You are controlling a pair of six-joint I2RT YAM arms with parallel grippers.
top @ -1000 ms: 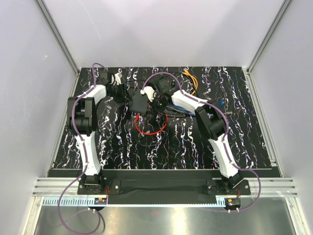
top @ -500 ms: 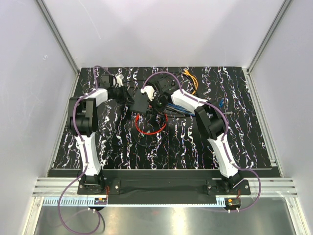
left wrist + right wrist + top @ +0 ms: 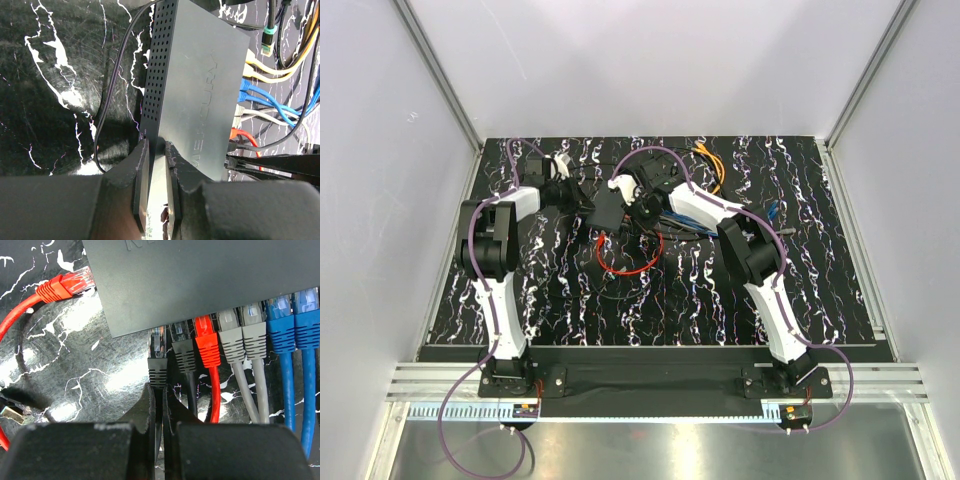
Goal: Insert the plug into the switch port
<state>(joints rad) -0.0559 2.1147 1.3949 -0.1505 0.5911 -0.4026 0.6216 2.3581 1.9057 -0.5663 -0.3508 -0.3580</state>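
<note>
Left arm stayed almost still over counter (image 3: pixel 50 100), beside switch. Left hand (image 3: pixel 156 148) was already at switch (image 3: pixel 195 85) a second ago, still at its left corner. Jaws narrowed: fingers (image 3: pixel 141 170) now pinch switch edge between them, top and bottom.

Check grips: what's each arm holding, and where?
Left jaws: switch, clamped by one edge. Right jaws: black cable, pinched just behind its plug.
</note>
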